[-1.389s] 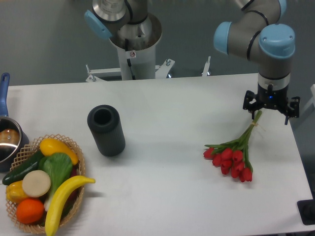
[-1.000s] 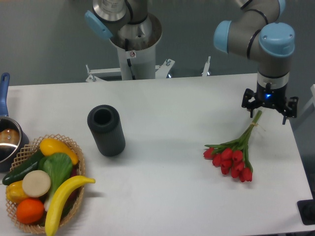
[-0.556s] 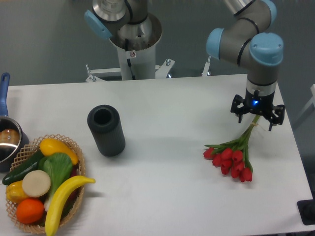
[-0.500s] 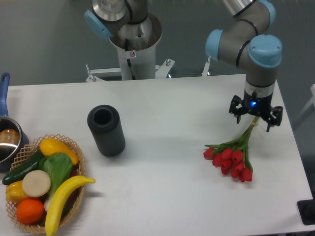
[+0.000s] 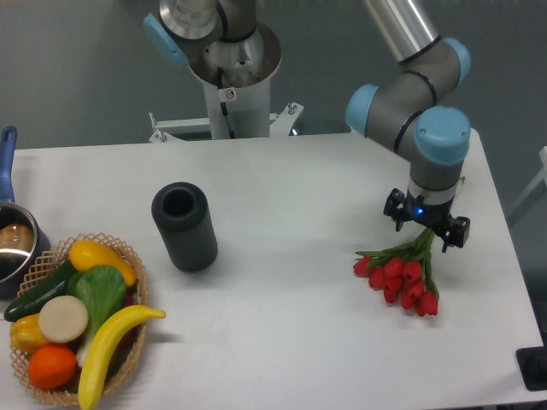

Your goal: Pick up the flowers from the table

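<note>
The flowers [image 5: 402, 275] had not been picked up; they lay flat on the table [image 5: 291, 333], near its right edge. The gripper [image 5: 426, 229] was positioned directly above the stems, its fingers spread apart with nothing held between them. Descent, closing and lifting all appeared to remain. The bunch's long axis ran diagonally: red buds pointed near-left, while the stem ends pointed far-right and were hidden beneath the gripper.

Red flowers [image 5: 400, 278], green stems; white table [image 5: 291, 179]; black cylinder [image 5: 184, 226]; yellow banana [image 5: 109, 339]; pot [image 5: 13, 248] handle seemingly blue.
</note>
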Robot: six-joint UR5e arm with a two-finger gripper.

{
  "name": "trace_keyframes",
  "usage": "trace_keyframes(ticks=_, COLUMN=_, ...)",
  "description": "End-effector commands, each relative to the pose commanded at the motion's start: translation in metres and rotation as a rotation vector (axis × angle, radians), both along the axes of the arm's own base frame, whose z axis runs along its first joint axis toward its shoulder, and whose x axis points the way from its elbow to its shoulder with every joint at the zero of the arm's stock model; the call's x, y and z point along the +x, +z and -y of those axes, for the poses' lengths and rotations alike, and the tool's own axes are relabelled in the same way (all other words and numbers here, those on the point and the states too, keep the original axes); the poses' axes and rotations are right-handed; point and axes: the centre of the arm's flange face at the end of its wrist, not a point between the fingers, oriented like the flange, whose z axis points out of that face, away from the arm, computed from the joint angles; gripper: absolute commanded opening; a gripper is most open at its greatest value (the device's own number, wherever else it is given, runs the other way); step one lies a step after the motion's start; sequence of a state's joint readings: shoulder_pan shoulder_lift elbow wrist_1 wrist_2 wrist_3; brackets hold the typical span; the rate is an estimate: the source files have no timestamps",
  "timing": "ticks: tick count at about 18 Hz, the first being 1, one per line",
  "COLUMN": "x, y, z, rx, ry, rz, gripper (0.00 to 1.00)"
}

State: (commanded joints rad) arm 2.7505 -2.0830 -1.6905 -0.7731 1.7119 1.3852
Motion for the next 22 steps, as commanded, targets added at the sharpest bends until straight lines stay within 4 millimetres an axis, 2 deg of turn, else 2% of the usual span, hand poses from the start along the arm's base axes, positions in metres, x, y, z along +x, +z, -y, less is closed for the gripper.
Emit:
trace_keyframes(ticks=5, x=0.001, y=-0.017, z=-0.010, rx=-0.013, ry=-0.016, rz=0.022, gripper=1.00)
trace_keyframes(ticks=6, x=0.001, y=-0.019, z=-0.010, rx=-0.014, ry=-0.016, rz=0.024, gripper=0.95)
trace_keyframes(ticks=7, x=0.002, y=-0.020, z=-0.010, rx=-0.015, ry=-0.015, rz=0.027, gripper=0.76)
trace_keyframes(ticks=10, x=0.003, y=-0.014, z=-0.010, rx=-0.002, ry=-0.004, rz=0.026, gripper=0.02)
trace_keyframes(ticks=13, x=0.003, y=-0.008, z=-0.008, rx=-0.016, ry=-0.001, rz=0.011, gripper=0.00)
trace_keyframes(ticks=15, x=0.006, y=0.014, z=-0.007, rx=-0.003, ry=0.000, rz=-0.015, gripper=0.00)
trace_keyframes(ticks=20, x=0.011, y=0.030, z=-0.002, rx=0.007, ry=0.030, rz=-0.027, gripper=0.00)
trace_keyframes(ticks=22, x=0.013, y=0.047, z=0.001, rx=0.024, ry=0.052, rz=-0.049, gripper=0.00)
